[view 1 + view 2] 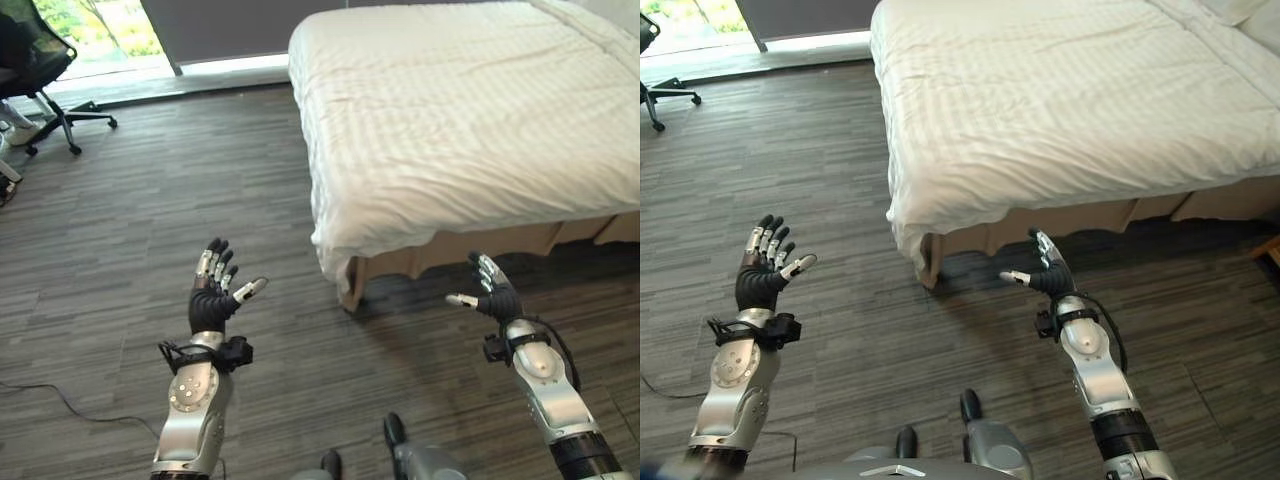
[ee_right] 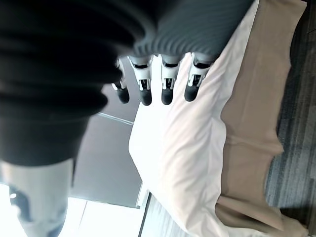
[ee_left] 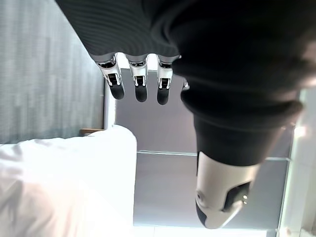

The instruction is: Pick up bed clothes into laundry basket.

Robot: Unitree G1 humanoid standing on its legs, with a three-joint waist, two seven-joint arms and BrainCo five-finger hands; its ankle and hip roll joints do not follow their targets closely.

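A bed with a white striped cover and a tan skirt stands ahead and to the right; its near corner hangs toward the floor. My left hand is raised over the wooden floor, well left of the bed corner, fingers straight and spread, holding nothing. My right hand hovers just in front of the bed's near edge, fingers straight, thumb out, also holding nothing. The white cover shows past the right hand's fingertips, and beyond the left hand's fingertips too.
A black office chair on castors stands at the far left by a bright window. Grey wood-plank floor spreads between me and the bed. A dark wall panel sits behind the bed's far corner.
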